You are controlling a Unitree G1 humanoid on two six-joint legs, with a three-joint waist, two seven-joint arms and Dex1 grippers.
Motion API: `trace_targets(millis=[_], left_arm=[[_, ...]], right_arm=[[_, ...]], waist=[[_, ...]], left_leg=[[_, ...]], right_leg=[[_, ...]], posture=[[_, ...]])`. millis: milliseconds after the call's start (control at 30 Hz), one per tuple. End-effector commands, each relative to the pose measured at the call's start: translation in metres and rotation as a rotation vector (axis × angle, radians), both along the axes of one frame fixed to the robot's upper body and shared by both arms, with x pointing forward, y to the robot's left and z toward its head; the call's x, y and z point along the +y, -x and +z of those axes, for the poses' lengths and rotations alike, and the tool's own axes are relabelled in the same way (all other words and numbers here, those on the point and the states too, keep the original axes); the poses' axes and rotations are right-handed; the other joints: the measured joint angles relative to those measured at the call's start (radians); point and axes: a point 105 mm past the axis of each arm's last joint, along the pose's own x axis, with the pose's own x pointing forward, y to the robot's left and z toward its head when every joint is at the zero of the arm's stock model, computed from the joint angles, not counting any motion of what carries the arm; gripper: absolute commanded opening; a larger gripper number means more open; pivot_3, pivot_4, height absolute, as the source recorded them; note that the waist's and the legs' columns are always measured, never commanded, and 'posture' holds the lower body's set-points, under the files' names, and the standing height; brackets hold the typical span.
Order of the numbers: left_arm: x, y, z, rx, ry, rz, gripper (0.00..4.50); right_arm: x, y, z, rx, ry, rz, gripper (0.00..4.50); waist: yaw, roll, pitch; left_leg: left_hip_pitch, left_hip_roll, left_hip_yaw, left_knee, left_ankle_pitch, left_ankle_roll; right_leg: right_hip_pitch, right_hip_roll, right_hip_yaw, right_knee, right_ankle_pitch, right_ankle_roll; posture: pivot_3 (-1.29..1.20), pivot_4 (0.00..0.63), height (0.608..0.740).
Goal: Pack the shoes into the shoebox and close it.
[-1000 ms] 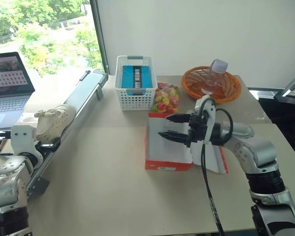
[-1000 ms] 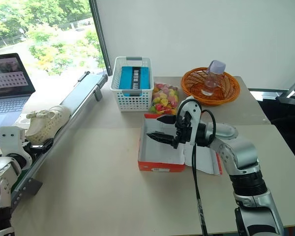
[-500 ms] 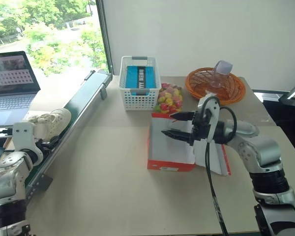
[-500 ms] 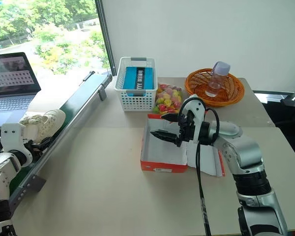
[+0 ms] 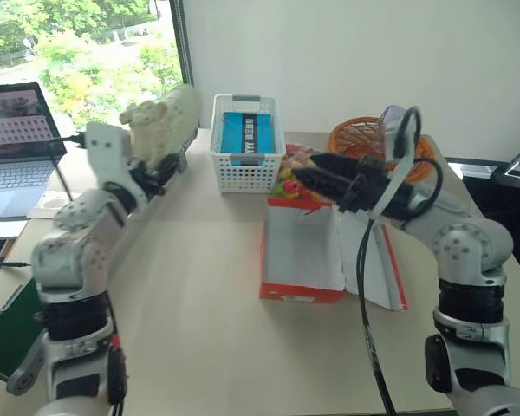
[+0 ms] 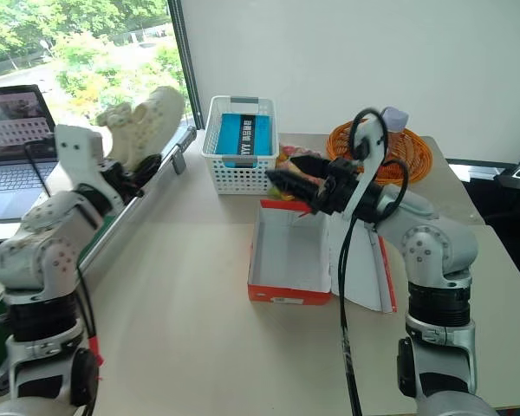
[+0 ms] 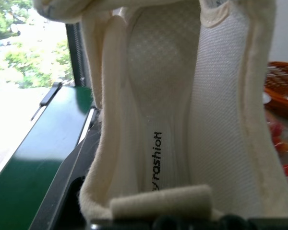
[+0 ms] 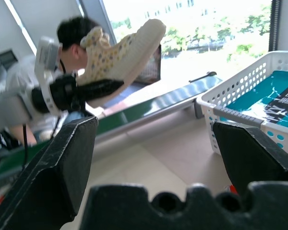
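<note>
One flat red-orange cardboard shoebox (image 5: pixel 302 256) is lying open at the frame's centre on the table, white inside, lid (image 5: pixel 374 260) leaning at its right; it is looking light and easily dented. Above it the right gripper (image 5: pixel 316 176) is hanging with its jaws spread wide, empty. At upper left the left gripper (image 5: pixel 147 178) is clamping one cream-white mesh shoe (image 5: pixel 163 121) by its heel end; it is looking soft and light. Its insole print (image 7: pixel 155 160) is reading "fashion".

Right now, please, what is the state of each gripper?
Left gripper: closed on a cream-white shoe, held up in the air.
Right gripper: open, holding nothing, above the far end of the open shoebox.
</note>
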Motion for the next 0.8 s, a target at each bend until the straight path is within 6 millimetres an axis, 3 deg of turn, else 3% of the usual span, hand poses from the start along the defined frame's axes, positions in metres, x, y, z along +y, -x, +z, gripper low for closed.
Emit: trace_targets(millis=[33, 167, 400, 800], left_arm=[[-0.042, 0.003, 0.016, -0.055, -0.001, -0.123, 2.66], [-0.076, 0.005, 0.011, -0.054, 0.0, -0.214, 2.66], [-0.125, 0.029, -0.003, -0.001, 0.039, -0.358, 2.66], [-0.133, 0.041, 0.0, 0.016, 0.055, -0.392, 2.66]], right_arm=[[-0.002, 0.002, 0.02, 0.036, -0.124, -0.002, 4.5], [-0.002, 0.002, 0.028, 0.064, -0.185, -0.028, 4.5], [0.003, 0.01, 0.003, 0.116, -0.121, -0.069, 4.5], [-0.013, -0.002, -0.036, 0.22, -0.085, -0.17, 4.5]], waist=[[-0.008, 0.0, 0.0], [-0.014, 0.001, 0.001], [-0.014, 0.001, 0.001], [-0.019, 0.002, 0.001]], left_leg=[[0.0, 0.0, 0.0, 0.0, 0.0, 0.0], [0.0, 0.0, 0.0, 0.0, 0.0, 0.0], [0.0, 0.0, 0.0, 0.001, 0.0, 0.0], [0.001, 0.0, -0.001, 0.001, 0.0, 0.001]], right_leg=[[0.0, 0.0, 0.0, 0.0, 0.0, 0.0], [-0.001, 0.0, 0.001, 0.001, 0.0, 0.0], [0.0, 0.001, 0.001, 0.0, 0.0, 0.0], [0.0, 0.001, 0.003, 0.0, 0.0, 0.0]], posture=[[0.0, 0.15, 0.74], [0.0, 0.15, 0.74], [0.0, 0.15, 0.74], [0.0, 0.15, 0.74]])
